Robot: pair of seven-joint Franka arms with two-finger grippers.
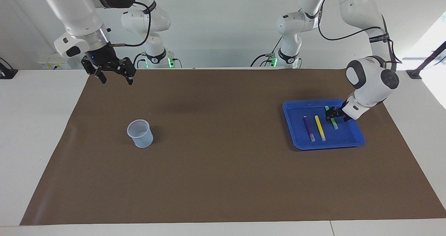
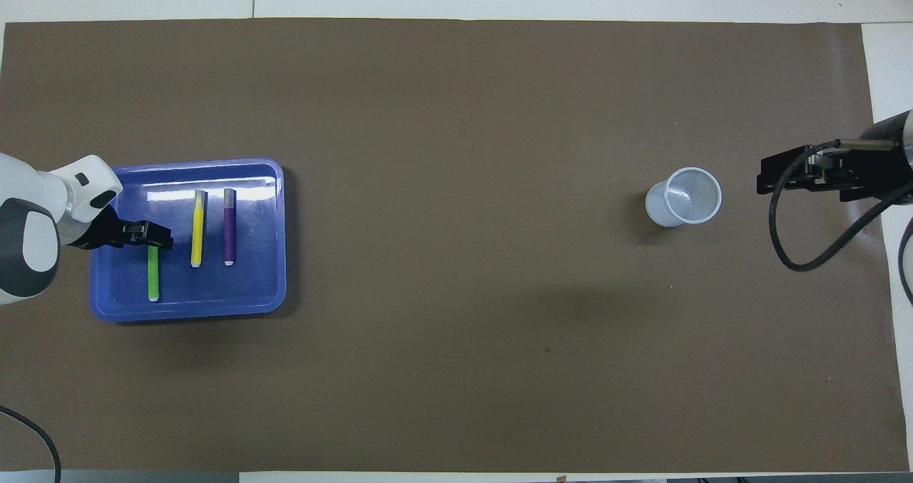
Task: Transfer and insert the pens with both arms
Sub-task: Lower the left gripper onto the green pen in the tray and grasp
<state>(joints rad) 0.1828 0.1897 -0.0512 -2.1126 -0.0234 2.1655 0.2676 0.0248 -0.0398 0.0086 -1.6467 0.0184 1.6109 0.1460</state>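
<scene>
Left claw (image 1: 333, 116) is down in the blue tray (image 1: 292, 131) straddling the green pen (image 1: 335, 125), spread open, not gripping yet. Yellow pen (image 1: 320, 127) and purple pen (image 1: 308, 128) lie right beside it — a skewed pinch could roll the green one into them. Right claw (image 1: 113, 72) waits open over the tabletop's edge, the cup (image 1: 140, 133) well apart.
</scene>
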